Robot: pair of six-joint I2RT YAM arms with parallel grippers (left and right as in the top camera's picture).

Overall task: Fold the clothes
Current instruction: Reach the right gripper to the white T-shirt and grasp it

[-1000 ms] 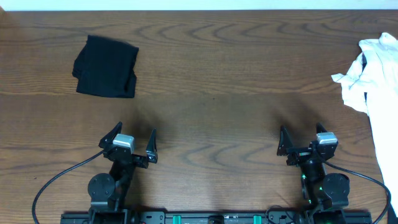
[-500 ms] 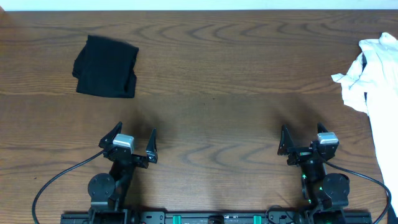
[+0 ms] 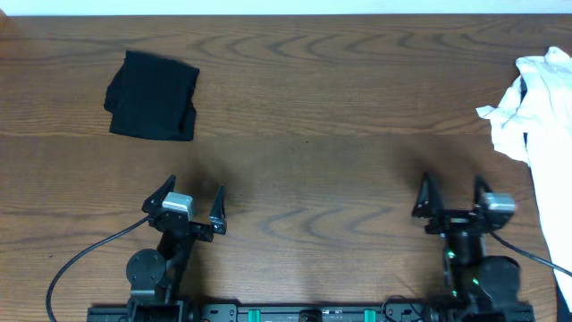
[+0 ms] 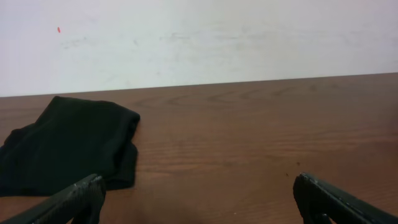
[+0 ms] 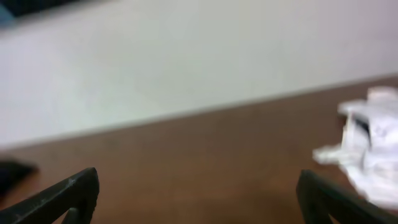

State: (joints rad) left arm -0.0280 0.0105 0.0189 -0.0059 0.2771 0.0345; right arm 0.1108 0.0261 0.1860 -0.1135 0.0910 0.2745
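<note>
Overhead, 2 clothes lie on the brown wood table [image 3: 313,134]: a crumpled white garment [image 3: 536,98] at the far right edge and a folded black garment [image 3: 152,96] far left, with open wood between them. A white wall [image 4: 217,37] backs the far edge. On the near side, the left gripper [image 3: 194,190] and right gripper [image 3: 453,184] have their fingers spread, holding nothing.

One dark brown wood-grain surface [image 3: 340,107] carries two lots of cloth: one folded black fabric garment [image 3: 152,96] and one crumpled white fabric heap [image 3: 536,98]. How many pieces make up that heap cannot be told. At the surface's near edge stand two black two-fingered tools, one left tool [image 3: 195,184] and one right tool [image 3: 453,179], four spread fingers in all.
</note>
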